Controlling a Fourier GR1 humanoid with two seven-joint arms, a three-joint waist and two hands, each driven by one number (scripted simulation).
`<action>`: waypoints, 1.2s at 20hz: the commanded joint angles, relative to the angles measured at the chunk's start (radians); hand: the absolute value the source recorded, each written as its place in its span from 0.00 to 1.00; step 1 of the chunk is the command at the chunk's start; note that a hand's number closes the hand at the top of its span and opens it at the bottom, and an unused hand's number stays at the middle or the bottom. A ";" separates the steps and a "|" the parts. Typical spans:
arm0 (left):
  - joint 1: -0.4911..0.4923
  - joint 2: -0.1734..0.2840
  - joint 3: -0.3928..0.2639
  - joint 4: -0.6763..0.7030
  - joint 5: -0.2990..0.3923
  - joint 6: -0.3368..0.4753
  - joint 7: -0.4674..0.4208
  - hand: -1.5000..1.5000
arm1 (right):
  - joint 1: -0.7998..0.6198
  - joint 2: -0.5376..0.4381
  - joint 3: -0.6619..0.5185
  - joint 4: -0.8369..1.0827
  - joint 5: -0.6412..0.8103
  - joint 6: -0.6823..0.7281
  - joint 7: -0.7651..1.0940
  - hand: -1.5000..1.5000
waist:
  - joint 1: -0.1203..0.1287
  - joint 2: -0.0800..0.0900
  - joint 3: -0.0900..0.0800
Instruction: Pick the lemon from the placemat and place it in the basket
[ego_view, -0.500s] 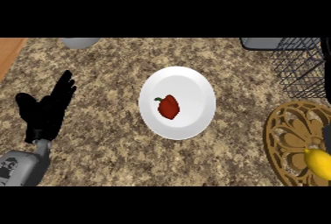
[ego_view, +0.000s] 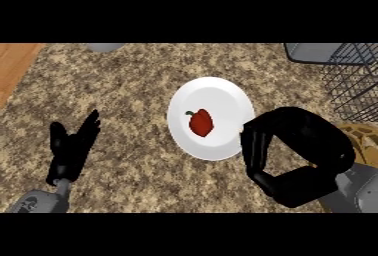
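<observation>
We see our right hand (ego_view: 299, 157) low at the right of the view, above the speckled surface (ego_view: 133, 85), its fingers (ego_view: 255, 145) curled inward toward the thumb with a gap between them. We cannot tell whether anything sits inside that curl; no lemon shows anywhere in the view, so we cannot say where it is. Just behind the hand, at its right, a sliver of the brown patterned placemat (ego_view: 362, 132) peeks out, mostly hidden by the hand. Beyond the hand, at the far right, stands the dark wire basket (ego_view: 354, 80). Just left of the fingers, and partly overlapped by them, lies a white plate (ego_view: 214, 97) with a red pepper (ego_view: 201, 123) on it. Our left hand (ego_view: 70, 147) rests well to the left, open, fingers straight and pointing away from us, holding nothing. A grey object (ego_view: 105, 47) shows at the far edge.
</observation>
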 joint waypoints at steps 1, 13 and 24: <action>0.099 -0.017 -0.018 0.060 0.016 -0.003 0.022 0.50 | 0.118 -0.070 0.173 -0.143 -0.080 0.282 -0.040 0.00 | -0.055 -0.015 -0.004; 0.223 0.006 0.018 0.016 0.034 -0.025 -0.032 0.50 | 0.071 -0.505 -0.412 -0.328 0.232 0.441 -0.218 0.00 | -0.086 -0.015 -0.005; 0.200 -0.012 -0.006 -0.003 -0.002 -0.014 -0.012 0.50 | -0.014 -0.865 -0.618 -0.217 0.274 0.759 -0.370 0.00 | -0.057 -0.002 -0.005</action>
